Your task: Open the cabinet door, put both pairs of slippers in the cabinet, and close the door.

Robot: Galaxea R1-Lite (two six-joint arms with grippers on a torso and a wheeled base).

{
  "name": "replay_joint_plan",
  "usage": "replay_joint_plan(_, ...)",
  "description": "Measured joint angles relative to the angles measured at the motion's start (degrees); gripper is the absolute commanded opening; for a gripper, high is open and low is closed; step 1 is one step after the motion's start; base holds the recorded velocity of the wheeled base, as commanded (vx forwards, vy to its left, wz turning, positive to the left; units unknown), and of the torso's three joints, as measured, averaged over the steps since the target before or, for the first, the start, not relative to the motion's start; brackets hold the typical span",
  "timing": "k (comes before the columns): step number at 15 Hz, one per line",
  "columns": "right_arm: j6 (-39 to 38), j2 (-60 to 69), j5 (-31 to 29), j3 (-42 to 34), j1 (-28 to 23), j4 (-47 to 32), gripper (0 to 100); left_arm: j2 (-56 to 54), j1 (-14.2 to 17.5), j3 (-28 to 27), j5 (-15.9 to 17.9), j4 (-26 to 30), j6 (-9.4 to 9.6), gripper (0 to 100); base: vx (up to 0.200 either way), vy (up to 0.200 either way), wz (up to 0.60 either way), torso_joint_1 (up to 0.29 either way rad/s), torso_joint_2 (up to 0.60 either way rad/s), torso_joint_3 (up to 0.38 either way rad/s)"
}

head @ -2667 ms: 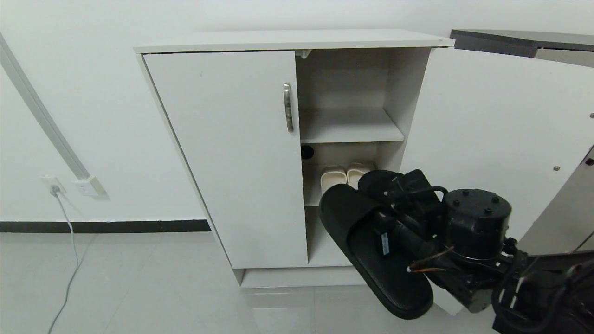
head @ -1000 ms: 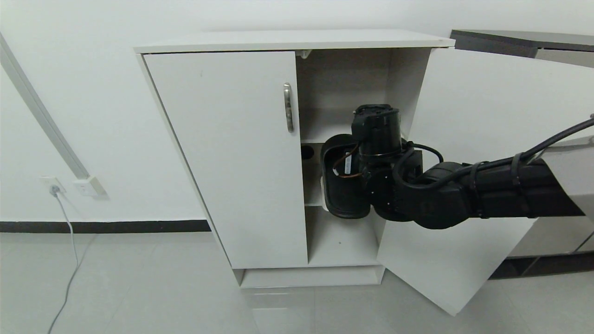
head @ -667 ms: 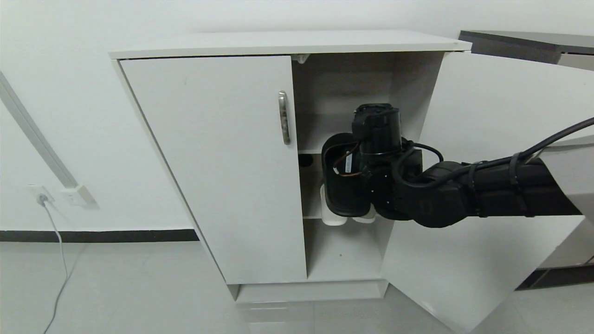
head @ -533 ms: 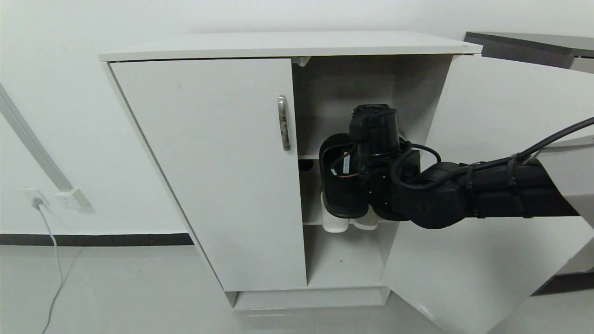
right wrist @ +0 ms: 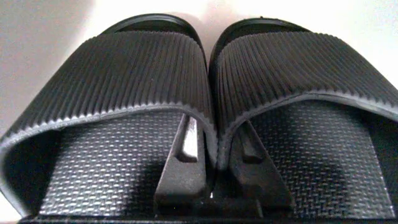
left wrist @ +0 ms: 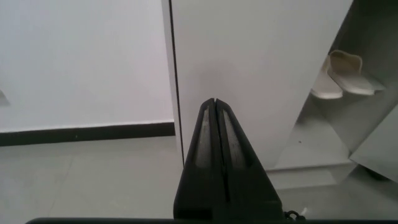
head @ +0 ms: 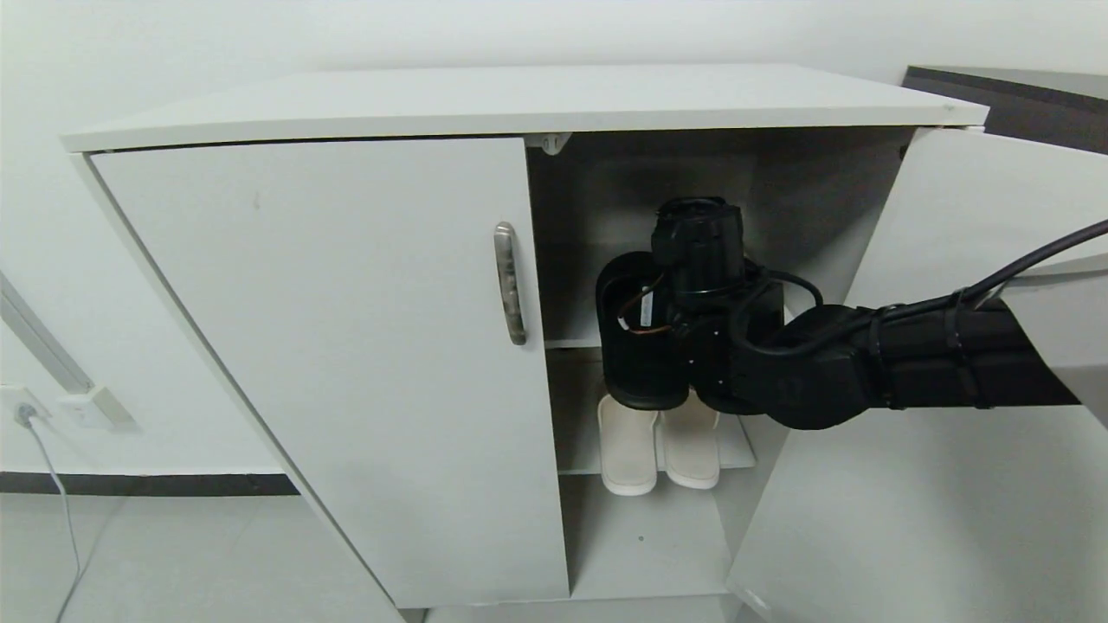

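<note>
A white cabinet stands with its left door closed and its right door swung open. My right arm is inside the opening at upper-shelf height, carrying the pair of black slippers. In the right wrist view my right gripper is shut on the slippers' inner edges, pinching the two black slippers together. A pair of white slippers lies on the shelf below, also seen as white slippers from the left wrist. My left gripper is shut and holds nothing, low in front of the closed door.
The left door carries a metal handle near its inner edge. A wall socket with a hanging cable is at the far left. A dark-topped unit stands behind the open door. The bottom compartment has free room.
The right arm lifted the black slippers from low in front of the cabinet into the opening. The head camera then moved closer, so the cabinet looks larger and the white slippers show below.
</note>
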State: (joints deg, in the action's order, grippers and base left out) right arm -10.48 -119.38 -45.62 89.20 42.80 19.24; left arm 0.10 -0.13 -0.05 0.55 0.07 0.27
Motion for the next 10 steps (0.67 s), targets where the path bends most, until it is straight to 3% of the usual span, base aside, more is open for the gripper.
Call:
replay_joint_plan(7, 0.6, -1.1, 1.3, 2.8, -0.8, -1.1, 0, 0.0, 0.0, 0.0, 0.0, 0.0, -0.09, 0, 0.000, 0.000, 0.00, 0.000, 0.00, 0.000)
replay_joint_plan(10, 0.6, -2.5, 4.2, 8.5, -2.1, -8.1, 0, 0.0, 0.0, 0.0, 0.0, 0.0, -0.09, 0, 0.000, 0.000, 0.00, 0.000, 0.00, 0.000)
